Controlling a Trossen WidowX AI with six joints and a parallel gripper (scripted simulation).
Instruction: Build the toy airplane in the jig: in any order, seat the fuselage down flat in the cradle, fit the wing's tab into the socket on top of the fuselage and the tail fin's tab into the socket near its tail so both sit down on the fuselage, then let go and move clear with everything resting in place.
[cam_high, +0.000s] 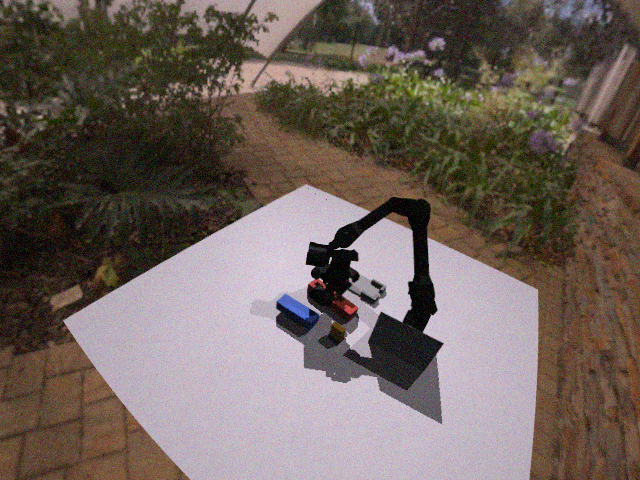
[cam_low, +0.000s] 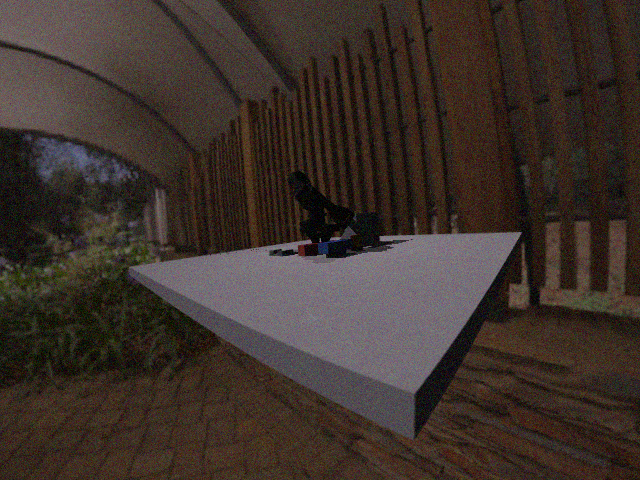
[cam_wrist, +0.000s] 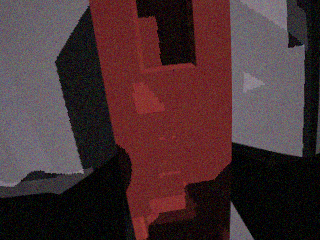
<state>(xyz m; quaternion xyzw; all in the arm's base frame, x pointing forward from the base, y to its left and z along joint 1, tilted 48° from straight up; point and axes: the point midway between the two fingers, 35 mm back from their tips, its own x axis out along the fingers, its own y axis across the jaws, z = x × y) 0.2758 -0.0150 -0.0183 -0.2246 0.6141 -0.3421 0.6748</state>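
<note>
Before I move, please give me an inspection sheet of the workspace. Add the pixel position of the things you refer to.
Surface: pale tabletop (cam_high: 232, 361) (cam_low: 310, 299) (cam_wrist: 30, 100), shadows across it.
Job's things: red fuselage (cam_high: 345, 306) (cam_low: 308, 250) (cam_wrist: 175, 125) outside the grey jig (cam_high: 366, 287) (cam_low: 281, 252); blue wing (cam_high: 297, 308) (cam_low: 330, 248) and orange tail fin (cam_high: 338, 331) (cam_low: 355, 241) unfitted.
Clutter: nothing seen.
Gripper (cam_high: 330, 294) (cam_low: 318, 240) (cam_wrist: 168, 151): fingers appear shut on the fuselage's sides.
Cables: nothing seen.
Surroundings: dark slab (cam_high: 405, 346) (cam_low: 368, 227) at the arm's foot; plants, brick paving, slatted wooden fence beyond.

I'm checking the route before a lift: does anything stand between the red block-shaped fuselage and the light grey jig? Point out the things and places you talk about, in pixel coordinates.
Only the black hand's (cam_high: 326, 295) (cam_low: 320, 240) (cam_wrist: 177, 167) near finger, beside the fuselage (cam_high: 345, 306) (cam_low: 308, 250) (cam_wrist: 172, 122); nothing else visible blocks the jig (cam_high: 366, 287) (cam_low: 281, 253) (cam_wrist: 297, 27).
</note>
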